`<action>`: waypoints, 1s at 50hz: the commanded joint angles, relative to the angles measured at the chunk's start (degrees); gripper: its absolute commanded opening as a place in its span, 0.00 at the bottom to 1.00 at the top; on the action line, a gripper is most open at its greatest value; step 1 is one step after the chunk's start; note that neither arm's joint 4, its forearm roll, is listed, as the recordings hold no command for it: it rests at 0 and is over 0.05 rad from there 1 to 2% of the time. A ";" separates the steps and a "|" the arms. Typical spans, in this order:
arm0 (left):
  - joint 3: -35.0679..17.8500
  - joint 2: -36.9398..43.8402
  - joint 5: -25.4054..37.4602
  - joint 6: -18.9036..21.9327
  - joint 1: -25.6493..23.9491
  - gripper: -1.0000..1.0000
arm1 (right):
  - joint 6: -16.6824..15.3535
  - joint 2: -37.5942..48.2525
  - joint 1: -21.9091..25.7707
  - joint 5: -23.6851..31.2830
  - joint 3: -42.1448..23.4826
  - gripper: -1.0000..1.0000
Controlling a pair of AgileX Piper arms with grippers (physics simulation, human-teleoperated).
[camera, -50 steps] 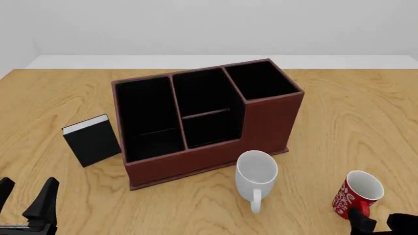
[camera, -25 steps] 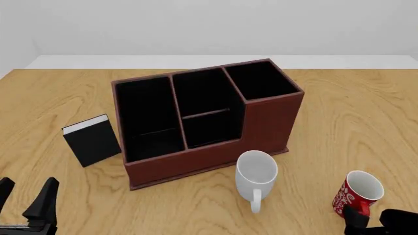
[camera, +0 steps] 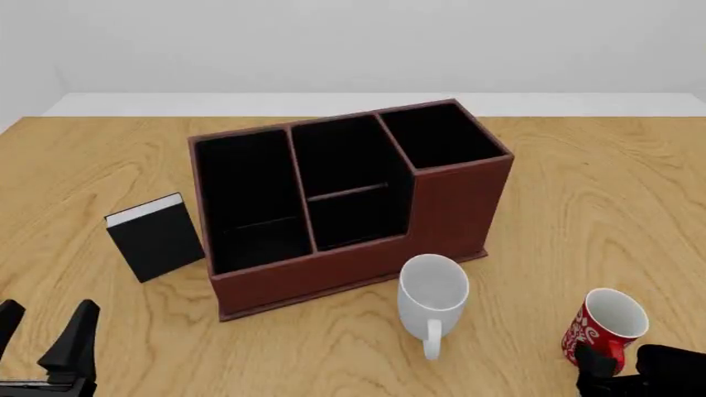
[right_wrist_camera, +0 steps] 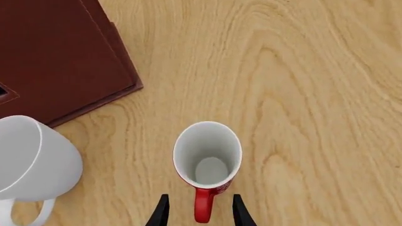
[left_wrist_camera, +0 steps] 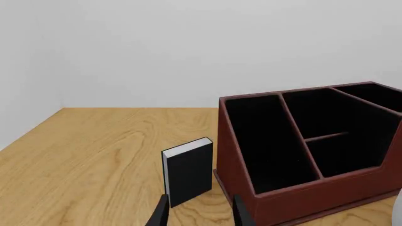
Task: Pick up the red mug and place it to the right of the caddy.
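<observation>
**Right gripper straddling the mug handle**

The red mug [camera: 601, 325] stands upright on the table [camera: 574, 190], right of the white mug [camera: 432, 295] and apart from the caddy [camera: 347, 203]. The right gripper [right_wrist_camera: 197, 212] is spread — its fingers flank the handle without gripping. The left gripper [left_wrist_camera: 197, 213], also parted, holds nothing — near the black book [left_wrist_camera: 188, 171].

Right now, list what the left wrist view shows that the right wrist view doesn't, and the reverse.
Only the left wrist view shows the black book standing beside the caddy, the caddy's three black compartments, and the left gripper, open and empty. Only the right wrist view shows the red mug upright, with its handle between the open fingers of the right gripper, and most of the white mug. Both show the caddy and the wooden table; the left view catches only a pale sliver at its edge, perhaps the white mug.
</observation>
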 commanded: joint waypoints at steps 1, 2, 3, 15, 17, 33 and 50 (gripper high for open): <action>0.00 0.00 0.00 0.00 0.00 1.00 | -0.06 3.25 -0.51 -2.37 0.08 1.00; 0.00 0.00 0.00 0.00 0.00 1.00 | -0.10 3.46 -0.54 -2.49 0.08 1.00; 0.00 0.00 0.00 0.00 0.00 1.00 | -0.05 3.65 -0.54 -2.59 0.08 1.00; 0.00 0.00 0.00 0.00 0.00 1.00 | 0.06 7.41 -1.00 -5.38 0.09 1.00; 0.00 0.00 0.00 0.00 0.00 1.00 | -0.01 8.33 -1.16 -6.14 0.09 1.00; 0.00 0.00 0.00 0.00 0.00 1.00 | 0.05 9.44 -1.56 -6.60 0.09 0.00; 0.00 0.00 0.00 0.00 0.00 1.00 | -1.11 -4.28 0.71 4.13 -2.14 0.00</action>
